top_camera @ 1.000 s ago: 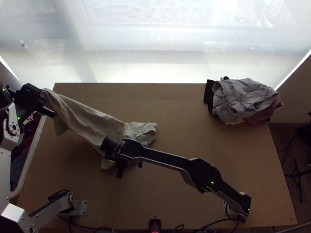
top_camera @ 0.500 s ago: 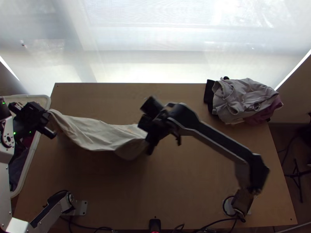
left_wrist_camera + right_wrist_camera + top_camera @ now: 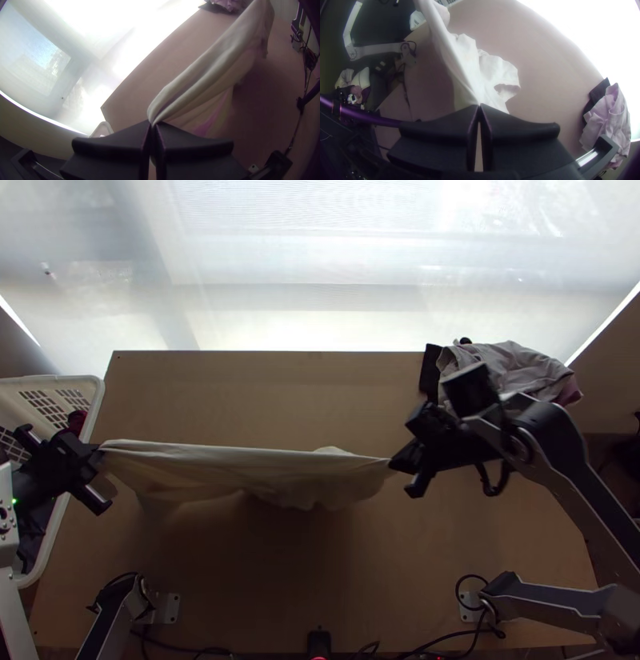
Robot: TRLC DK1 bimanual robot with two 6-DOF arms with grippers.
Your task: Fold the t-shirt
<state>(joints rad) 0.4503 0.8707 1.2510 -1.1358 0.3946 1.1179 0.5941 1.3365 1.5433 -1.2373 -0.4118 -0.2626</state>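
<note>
The cream t-shirt (image 3: 240, 476) hangs stretched between both grippers above the table in the top view, its upper edge nearly straight and the rest drooping in loose folds. At its left end my left gripper (image 3: 98, 452) is shut on the cloth; in the left wrist view, gathered fabric (image 3: 206, 73) runs out from between the tips of the left gripper (image 3: 153, 125). My right gripper (image 3: 396, 464) holds the other end. The right wrist view has the right gripper (image 3: 479, 106) shut on the shirt (image 3: 463, 66), with a sleeve-like opening hanging beside it.
A pile of light and mauve clothes (image 3: 520, 368) with a dark item lies at the table's far right corner, just beyond the right gripper. A white basket (image 3: 92, 412) holding dark cloth stands along the left edge. Bare wooden table (image 3: 320, 580) extends beneath the shirt.
My right gripper has swung far to the right with its end of the shirt, drawing the cloth out taut. My left gripper has moved slightly toward the near side, still holding its end.
</note>
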